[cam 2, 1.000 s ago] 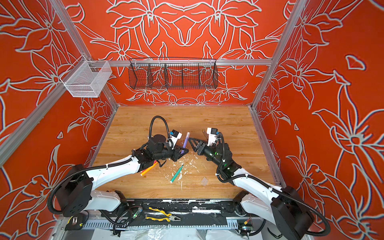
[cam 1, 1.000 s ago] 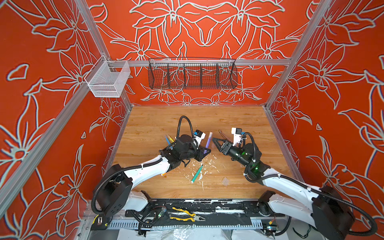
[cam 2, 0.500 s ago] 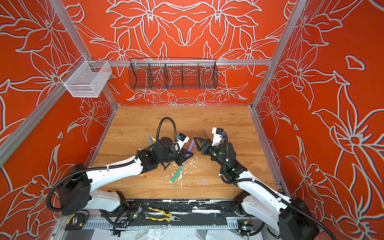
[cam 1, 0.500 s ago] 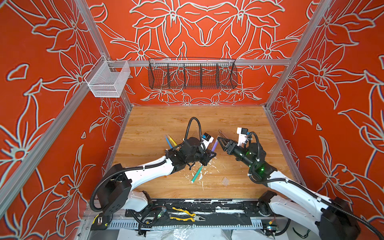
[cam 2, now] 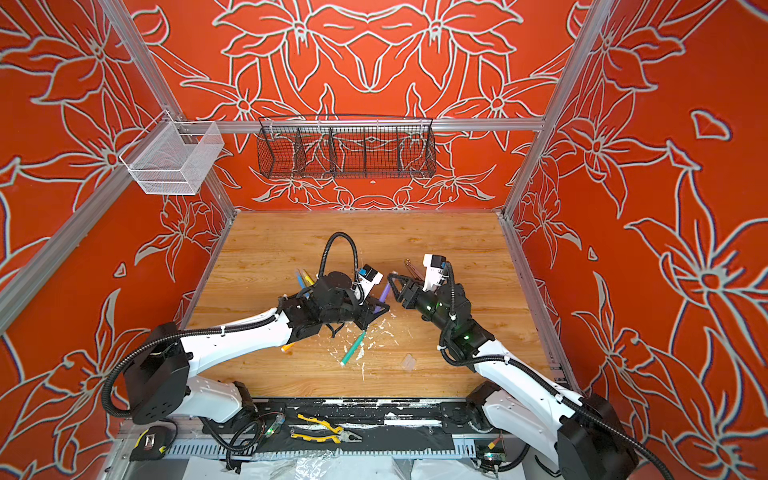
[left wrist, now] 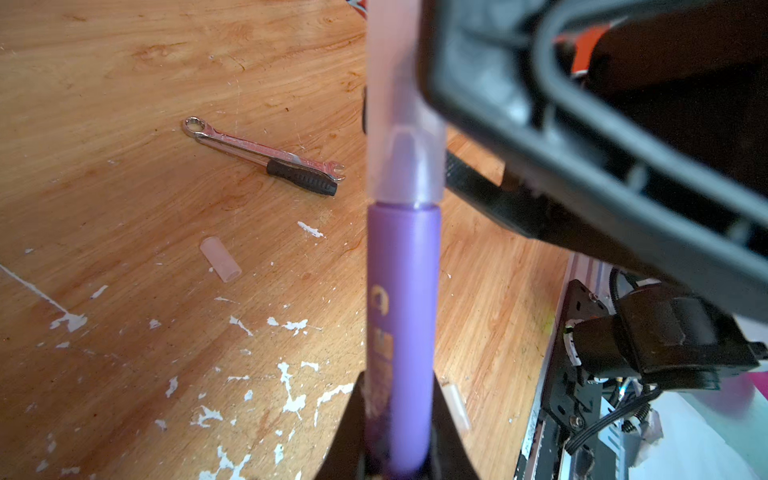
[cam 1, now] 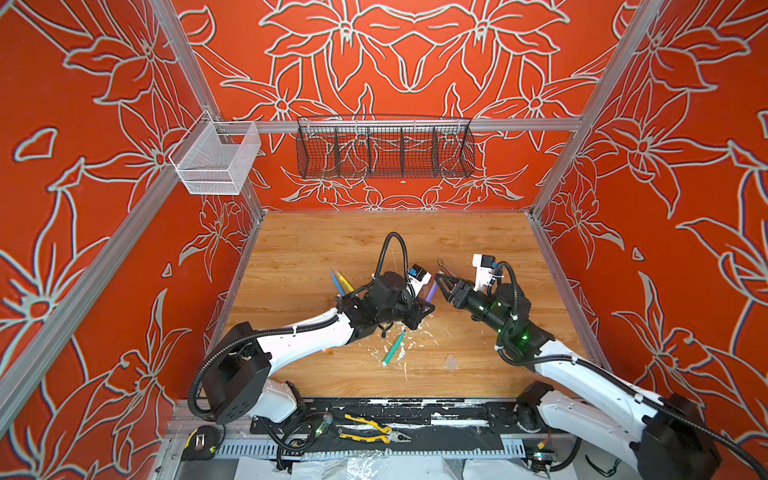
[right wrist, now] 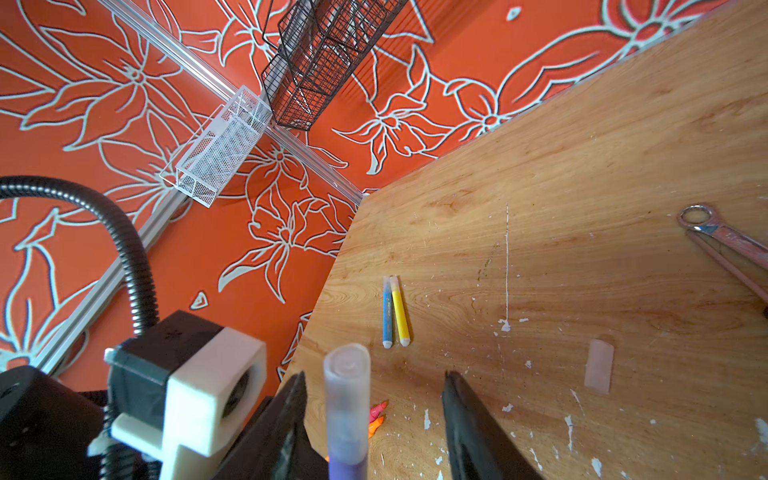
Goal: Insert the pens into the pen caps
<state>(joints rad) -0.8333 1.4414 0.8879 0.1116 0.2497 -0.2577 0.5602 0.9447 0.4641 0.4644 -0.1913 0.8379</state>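
My left gripper (left wrist: 398, 392) is shut on the lower barrel of the purple pen (left wrist: 405, 316), above the table in both top views (cam 1: 431, 292) (cam 2: 385, 293). A translucent pen cap (left wrist: 405, 124) sits over the pen's tip. That capped tip (right wrist: 347, 399) stands between the jaws of my right gripper (right wrist: 375, 376), which is open; the cap is nearer one jaw. Blue (right wrist: 387, 311) and yellow (right wrist: 400, 311) pens lie side by side on the wood. A green pen (cam 1: 394, 347) lies near the front. Pink (right wrist: 377, 409) and orange (right wrist: 376, 424) tips show under the left arm. Loose caps (left wrist: 220, 259) (right wrist: 599, 365) lie on the table.
A metal wrench (left wrist: 257, 149) and a dark-handled tool (left wrist: 301, 180) lie behind the grippers. White paint flecks dot the wood. Yellow-handled pliers (cam 1: 370, 428) and a tape measure (cam 1: 199, 442) sit on the front rail. A black wire basket (cam 1: 384, 147) and a white mesh basket (cam 1: 216, 160) hang on the walls.
Both grippers have shifted to the right together, the purple pen staying in the left one. The right jaws have narrowed slightly around the capped tip.
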